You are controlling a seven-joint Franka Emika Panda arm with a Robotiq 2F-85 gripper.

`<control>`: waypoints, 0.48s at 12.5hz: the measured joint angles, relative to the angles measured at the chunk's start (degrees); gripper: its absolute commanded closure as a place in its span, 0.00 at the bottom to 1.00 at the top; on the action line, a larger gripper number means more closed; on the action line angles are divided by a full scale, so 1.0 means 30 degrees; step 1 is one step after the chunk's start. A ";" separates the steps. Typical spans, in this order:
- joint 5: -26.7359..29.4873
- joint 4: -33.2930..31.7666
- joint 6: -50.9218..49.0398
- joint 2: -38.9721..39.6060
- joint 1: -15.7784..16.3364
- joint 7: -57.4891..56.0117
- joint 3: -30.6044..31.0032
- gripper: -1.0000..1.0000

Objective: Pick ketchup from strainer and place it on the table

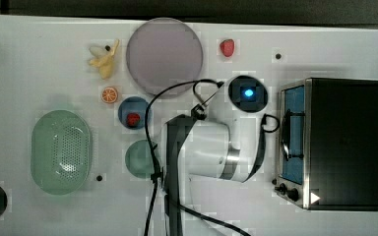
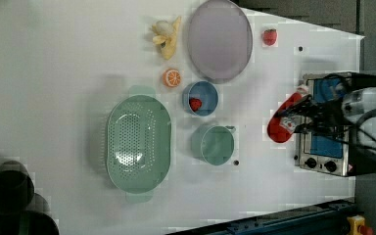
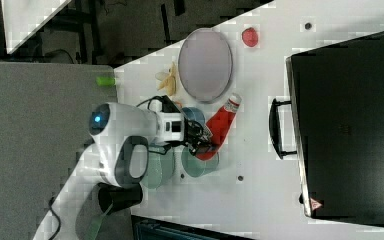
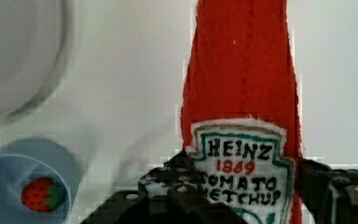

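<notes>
Red felt ketchup bottle (image 4: 242,107): you hold it in the gripper (image 4: 242,186), fingers clamped on its labelled body.
Pale green perforated oval strainer (image 2: 138,142): empty on your white table (image 2: 54,73).

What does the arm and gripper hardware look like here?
White rounded arm with dark grey panels, a silver joint ring and a blue light on top. Black cables loop along it. The gripper is black, behind a white wrist block; its fingers carry small round studs.
</notes>
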 measured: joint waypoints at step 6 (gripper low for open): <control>-0.0978 -0.1641 0.4896 0.2952 0.0592 -0.0200 0.0256 0.16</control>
